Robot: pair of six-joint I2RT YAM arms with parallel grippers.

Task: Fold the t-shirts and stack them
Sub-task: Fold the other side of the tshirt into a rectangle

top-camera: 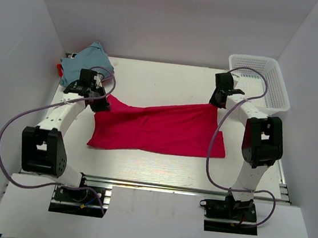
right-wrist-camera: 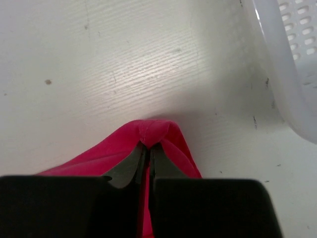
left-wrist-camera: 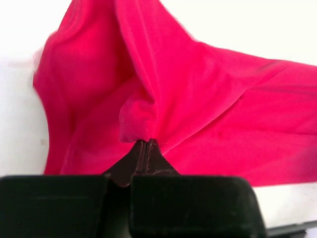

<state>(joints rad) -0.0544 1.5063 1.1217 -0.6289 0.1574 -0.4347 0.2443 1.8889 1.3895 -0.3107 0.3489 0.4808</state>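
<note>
A bright magenta-pink t-shirt (top-camera: 157, 131) lies spread across the middle of the table. My left gripper (top-camera: 102, 102) is shut on its far left corner; the left wrist view shows the cloth (left-wrist-camera: 208, 99) bunched at the closed tips (left-wrist-camera: 147, 142). My right gripper (top-camera: 214, 102) is shut on the far right corner, where a fold of the pink cloth (right-wrist-camera: 158, 131) is pinched between the fingers (right-wrist-camera: 148, 147). A light blue-grey t-shirt (top-camera: 91, 61) lies folded at the back left, with a bit of a red t-shirt (top-camera: 59, 68) showing at its left edge.
A white plastic mesh basket (top-camera: 262, 80) stands at the back right, close beside my right gripper; its wall (right-wrist-camera: 292, 64) fills the right wrist view's upper right. White walls enclose the table on three sides.
</note>
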